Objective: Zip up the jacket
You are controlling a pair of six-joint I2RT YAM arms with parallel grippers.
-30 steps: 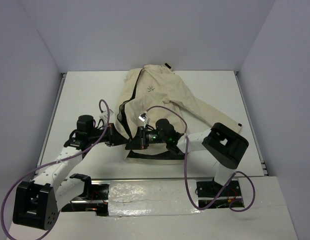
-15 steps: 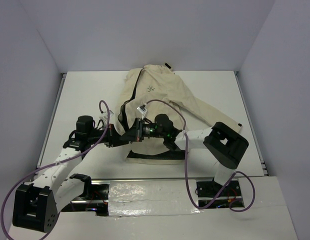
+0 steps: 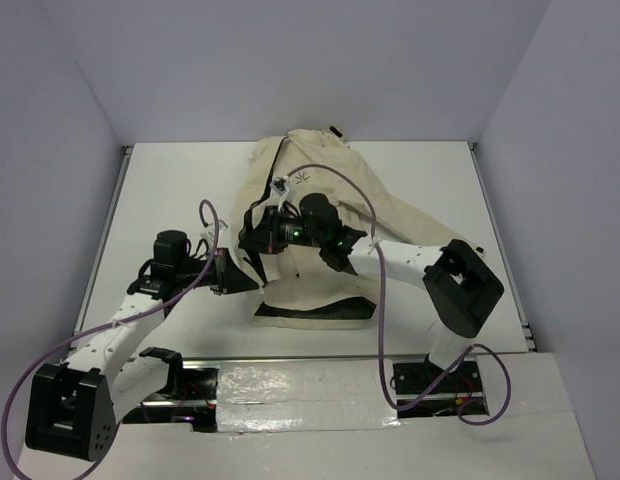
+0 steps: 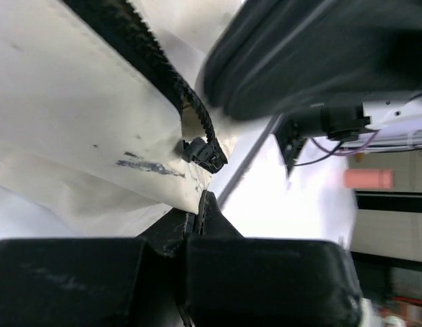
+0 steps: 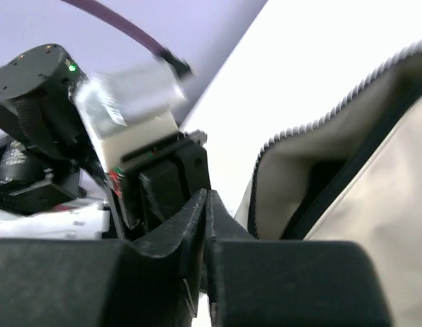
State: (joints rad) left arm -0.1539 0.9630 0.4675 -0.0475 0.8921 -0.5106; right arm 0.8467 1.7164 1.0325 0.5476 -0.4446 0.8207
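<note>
The cream jacket lies on the white table, collar at the far side, with a small dark logo on the chest. Its dark zipper runs up the left front. My left gripper is shut on the jacket's bottom hem beside the zipper's lower end; in the left wrist view the jaws pinch the cream edge. My right gripper sits on the zipper line about halfway up, jaws shut; the zipper pull is down by the left gripper's jaws. Open zipper teeth show beyond.
The jacket's right sleeve stretches toward the right arm's base. Metal rails run along the table's left and right edges. Purple cables loop over both arms. Grey walls enclose the table on three sides.
My right gripper has moved up the zipper line from near the hem to about mid-chest, still shut. The left gripper has stayed on the hem.
</note>
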